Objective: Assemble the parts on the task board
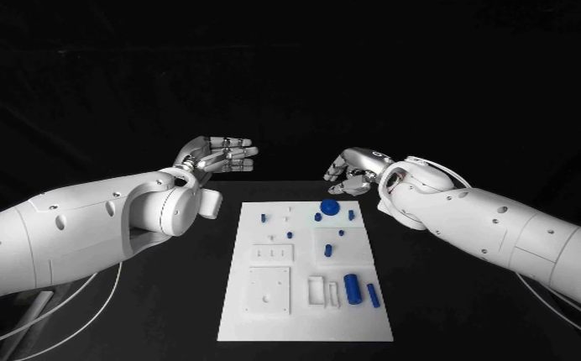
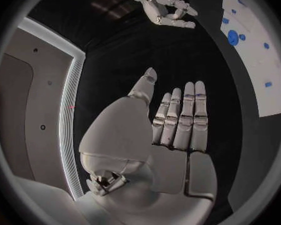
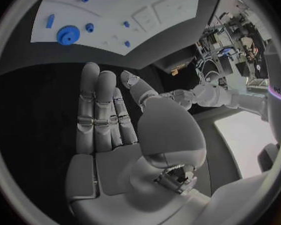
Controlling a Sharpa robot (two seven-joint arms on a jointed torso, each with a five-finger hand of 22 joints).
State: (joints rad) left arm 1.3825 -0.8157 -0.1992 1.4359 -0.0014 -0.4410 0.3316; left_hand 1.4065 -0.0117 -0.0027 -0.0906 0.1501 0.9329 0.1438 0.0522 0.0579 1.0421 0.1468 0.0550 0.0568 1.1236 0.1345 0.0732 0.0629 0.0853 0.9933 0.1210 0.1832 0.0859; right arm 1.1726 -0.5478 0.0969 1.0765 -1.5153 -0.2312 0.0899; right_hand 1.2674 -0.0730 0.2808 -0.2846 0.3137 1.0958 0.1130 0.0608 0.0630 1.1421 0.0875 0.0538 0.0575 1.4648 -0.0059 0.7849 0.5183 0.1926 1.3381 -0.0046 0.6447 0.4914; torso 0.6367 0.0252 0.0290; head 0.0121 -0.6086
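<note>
The white task board lies flat in the middle of the black table. Blue parts sit on it: a round gear near its far edge, a thick cylinder and a thinner pin towards the near right. My left hand hovers beyond the board's far left corner, fingers straight and apart, holding nothing. My right hand hangs above the far right edge, just behind the gear, also empty. The left wrist view shows the flat left hand, the board and gear. In the right wrist view the right hand is partly closed, with the gear beyond it.
Several smaller blue pieces dot the board's far half. White raised blocks and slots occupy its near left. Black table surface surrounds the board on all sides. Cables trail under my left arm.
</note>
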